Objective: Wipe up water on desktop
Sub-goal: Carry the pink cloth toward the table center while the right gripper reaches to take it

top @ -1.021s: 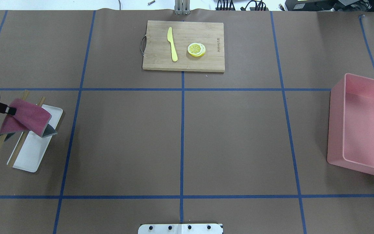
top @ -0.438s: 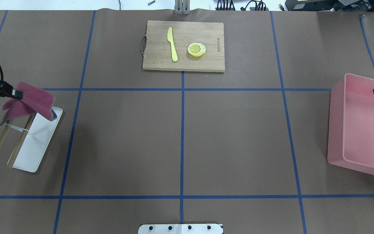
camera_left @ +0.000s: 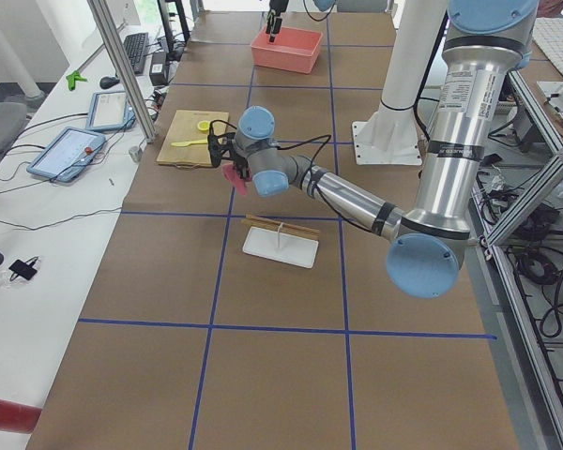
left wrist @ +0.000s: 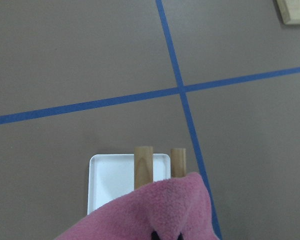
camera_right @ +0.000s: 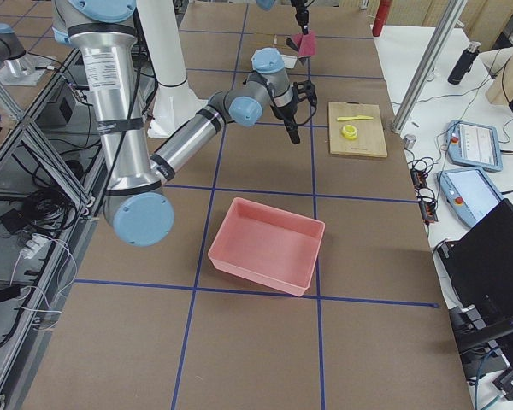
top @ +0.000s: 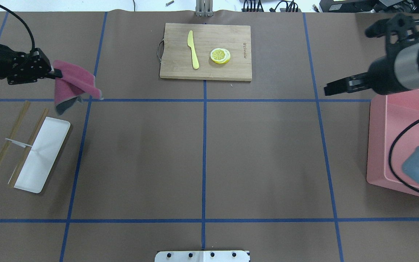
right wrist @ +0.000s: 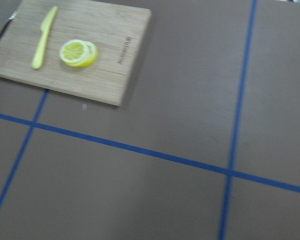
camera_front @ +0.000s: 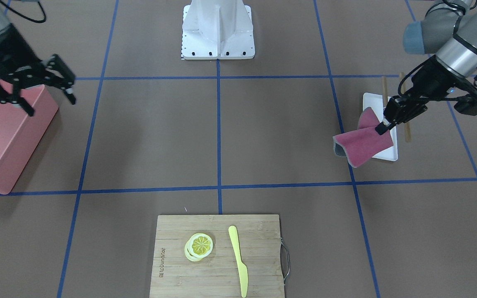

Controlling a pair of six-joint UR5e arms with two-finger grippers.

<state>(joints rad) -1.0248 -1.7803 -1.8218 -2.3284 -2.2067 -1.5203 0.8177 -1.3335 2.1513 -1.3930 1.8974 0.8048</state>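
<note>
The desktop [top: 140, 153] is brown with blue tape lines; I see no water on it in any view. My left gripper [top: 55, 74] is shut on a pink cloth [top: 75, 85] and holds it in the air above the far left of the desktop [camera_front: 160, 136]. In the front view that gripper [camera_front: 381, 126] holds the hanging cloth [camera_front: 362, 147] over the white tray's edge. The cloth fills the bottom of the left wrist view [left wrist: 155, 210]. My right gripper [camera_front: 51, 106] is open and empty, above the inner edge of the pink bin.
A white tray [top: 46, 153] with two wooden sticks [top: 31, 140] lies at the left. A bamboo cutting board [top: 206, 51] with a yellow knife [top: 193, 49] and lemon slices [top: 220, 55] sits at the far centre. A pink bin [top: 406, 145] stands at the right.
My left gripper has lifted the pink cloth off the tray's sticks and carried it away from me and to the right. My right arm has come into view above the pink bin.
</note>
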